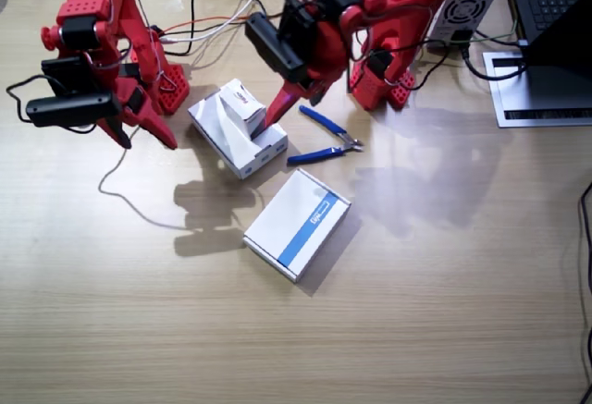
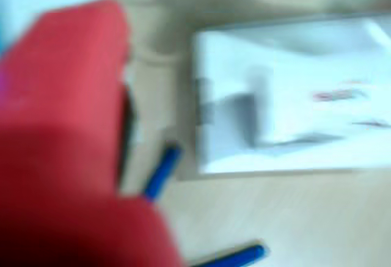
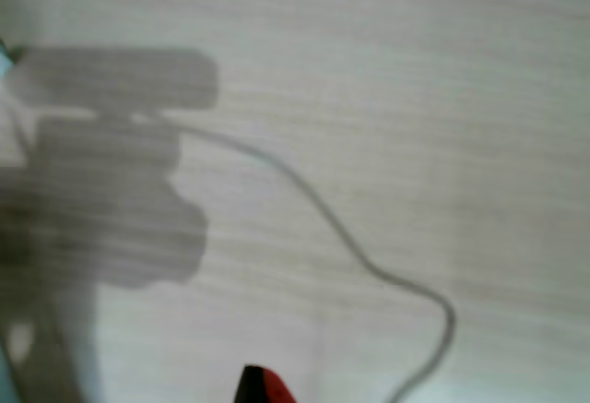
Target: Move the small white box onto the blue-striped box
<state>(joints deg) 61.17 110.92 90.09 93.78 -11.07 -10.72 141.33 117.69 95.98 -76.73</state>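
One tiny white carton with a red logo sat atop a larger plain white flat box, at ten o'clock from the flat blue-striped box. My left gripper reached down at the carton's three o'clock side; whether its jaws had closed I could not tell. My right gripper idled, its state unclear. Risks: shoving the carton off its perch, or snagging the blue-handled pliers nearby.

Both arms are showing bright red with black motors. The blue-striped box is showing white with one blue band. The small white box is bearing red print. At three o'clock, the pliers are showing blue handles.
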